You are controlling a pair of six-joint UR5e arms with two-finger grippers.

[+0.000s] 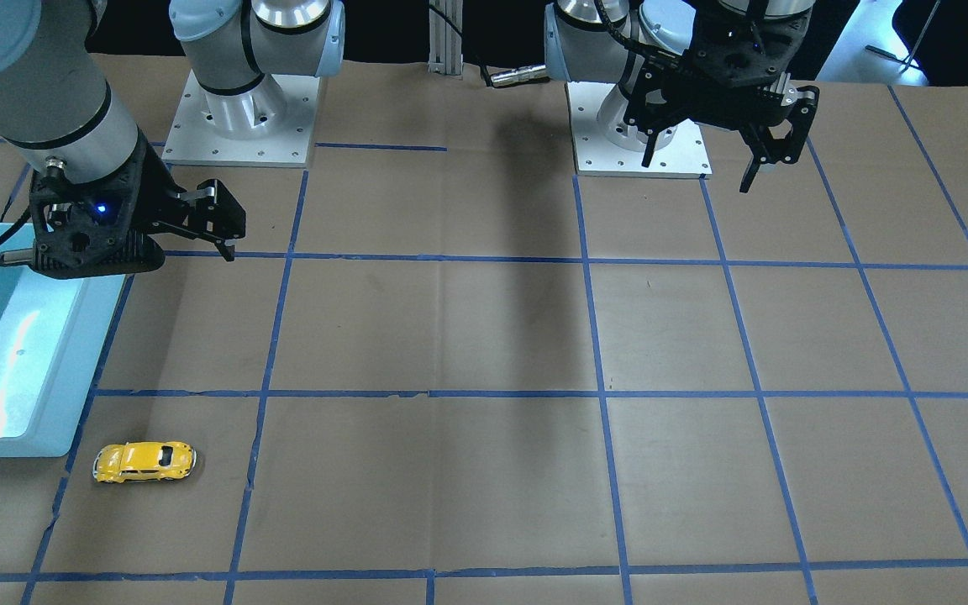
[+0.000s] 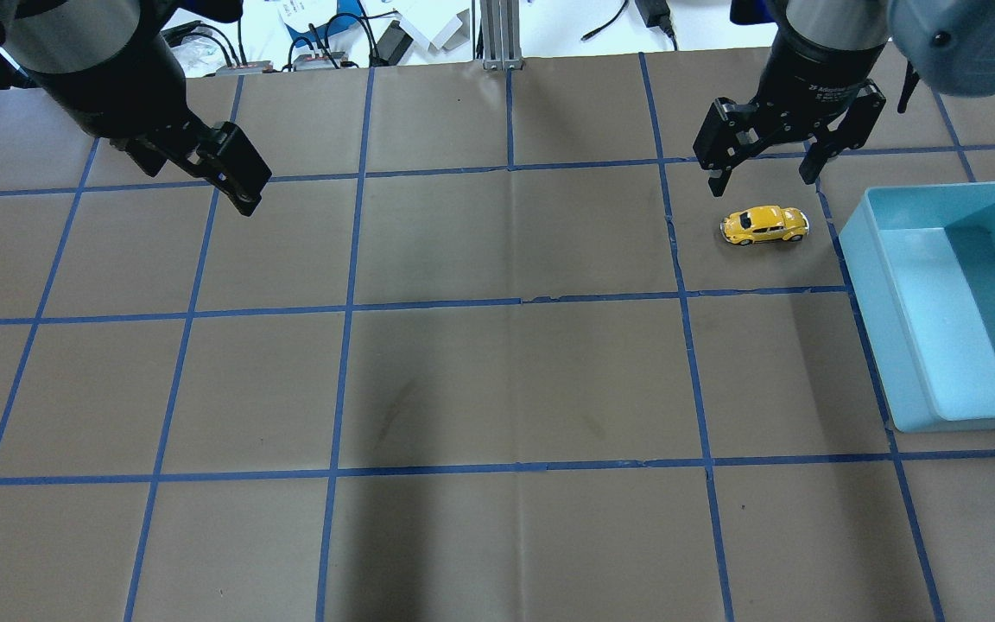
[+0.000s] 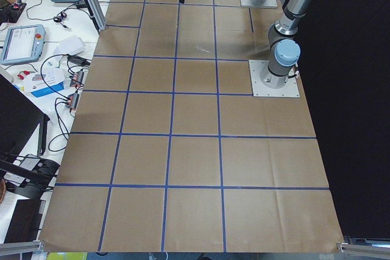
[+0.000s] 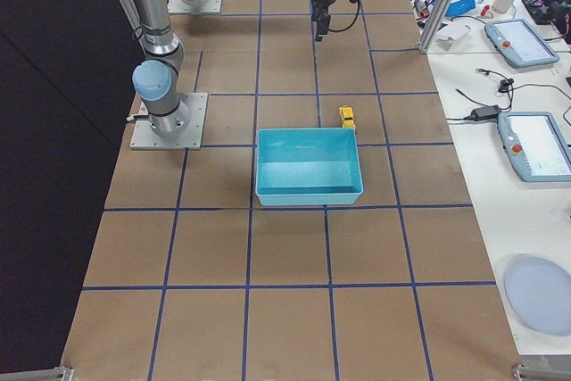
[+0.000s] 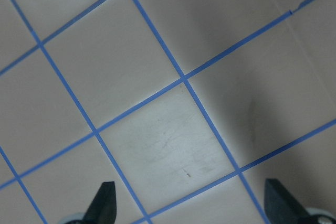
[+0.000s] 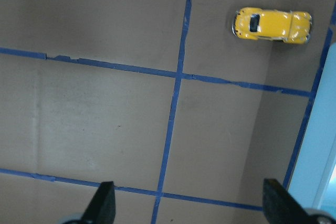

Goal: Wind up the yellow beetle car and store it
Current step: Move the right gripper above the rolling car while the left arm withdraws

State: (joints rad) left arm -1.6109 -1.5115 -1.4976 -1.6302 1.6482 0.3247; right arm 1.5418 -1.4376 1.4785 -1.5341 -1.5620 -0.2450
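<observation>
Overhead exterior view shows the brown paper worktop [image 2: 506, 380] gridded in blue tape, with an open light blue bin [image 2: 890, 337] on the robot's right. The right gripper [image 2: 761, 183] carries small white lettering on its wrist, too fine to read; its fingers are spread wide and hold nothing. The left gripper [image 5: 191, 205] is likewise spread and empty. The yellow beetle car [image 2: 764, 225] stands on its wheels near the bin, not touching it, with its long axis across the worktop and one end toward the bin. Which end is its nose is unclear.
</observation>
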